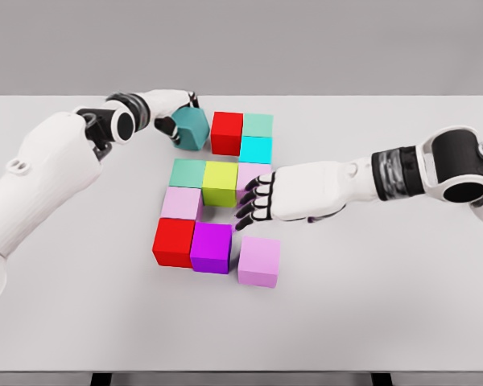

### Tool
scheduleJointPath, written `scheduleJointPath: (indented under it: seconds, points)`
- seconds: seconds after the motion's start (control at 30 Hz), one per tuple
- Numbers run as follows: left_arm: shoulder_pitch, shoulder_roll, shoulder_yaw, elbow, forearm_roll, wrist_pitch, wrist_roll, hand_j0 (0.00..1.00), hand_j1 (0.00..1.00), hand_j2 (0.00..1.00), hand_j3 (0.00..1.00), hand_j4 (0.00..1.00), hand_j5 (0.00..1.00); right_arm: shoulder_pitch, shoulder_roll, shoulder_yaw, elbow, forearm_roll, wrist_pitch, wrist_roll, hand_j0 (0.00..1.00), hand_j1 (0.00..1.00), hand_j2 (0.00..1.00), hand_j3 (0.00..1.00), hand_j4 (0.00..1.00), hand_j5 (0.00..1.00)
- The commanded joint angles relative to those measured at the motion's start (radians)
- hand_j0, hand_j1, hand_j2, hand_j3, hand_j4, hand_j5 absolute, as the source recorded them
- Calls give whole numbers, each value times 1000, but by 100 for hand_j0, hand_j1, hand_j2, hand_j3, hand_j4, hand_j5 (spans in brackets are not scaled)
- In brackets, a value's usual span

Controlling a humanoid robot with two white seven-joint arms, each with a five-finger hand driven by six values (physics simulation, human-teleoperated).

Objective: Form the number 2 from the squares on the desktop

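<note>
The left arm enters from the lower left and reaches toward the far side of the white rectangular tabletop [386, 322]. The left hand [177, 112] closes on the dark teal cube [191, 128], which sits tilted at the far left end of the block group, just beside the far red cube [226, 133].

Block layout, left to right:
- Far row: dark teal cube, far red cube, then a light green cube [258, 124] with a cyan cube [256, 149] directly on its near side.
- Middle row: a second green cube [188, 172], a yellow-green cube [220, 182], and a pale pink cube [249, 174] partly hidden behind the right hand.
- Left column below the middle row: a pale lilac cube [181, 203].
- Near row: a near red cube [173, 242] touching a purple cube [212, 248]; a pink cube [259, 261] stands just beside them, set slightly nearer and apart from the purple cube.

The right arm enters from the right edge and extends leftward over the table. The right hand [258, 203] lies flat, fingers [245, 211] extended and loosely spread, holding nothing. Its fingertips are just right of the yellow-green cube, near the gap between the middle and near rows. Contact with the pale pink cube cannot be determined.
</note>
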Motion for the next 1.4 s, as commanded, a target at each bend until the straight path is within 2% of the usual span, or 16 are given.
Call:
scheduleJointPath:
  seconds: [0.0,0.07,0.17,0.27,0.4,0.73,0.8,1.07,1.2,1.3,1.37]
  points:
    - [0,-12,-6,-2,-1,24,-2,29,29,29,29,29,29,0,-67,-24,0,-39,2,0,100,100,100,100,100,100]
    - [0,-12,-6,-2,-1,26,-2,29,29,29,29,29,29,0,-107,-24,-9,-64,2,0,100,100,100,100,100,100]
    - [-2,-15,-6,-3,-1,47,-4,30,30,30,30,30,30,0,-112,-7,-12,-64,2,0,100,100,100,100,100,100]
    - [-2,-15,-6,-3,-1,47,-2,34,34,34,34,34,34,0,-114,58,-13,-62,2,0,100,100,100,100,100,100]
    - [-6,-22,-5,-2,-1,52,-4,36,36,36,36,36,36,0,-155,104,-13,-56,2,0,100,100,100,100,100,100]
    - [-8,-34,-5,1,-3,83,-2,36,36,36,36,36,36,-5,-164,159,-15,-42,2,0,100,100,100,100,100,100]
    - [-8,-49,-5,7,-9,90,1,36,36,36,36,36,36,-5,-190,159,-15,-37,2,0,100,100,100,100,100,100]
    - [-6,-52,-3,9,-12,101,10,37,37,37,37,37,37,-5,-187,242,-17,-36,2,0,100,100,100,100,100,100]
    - [-6,-51,0,9,-10,100,10,73,73,73,73,73,73,-6,-172,256,-17,-36,2,0,100,100,100,100,100,100]
    - [-6,-51,1,9,-9,98,10,79,79,79,79,79,79,-18,-152,279,-17,-36,2,0,100,100,100,100,100,100]
    - [-6,-45,10,15,-9,90,9,91,91,91,91,91,91,-28,-135,289,-17,-36,2,0,100,100,100,100,100,100]
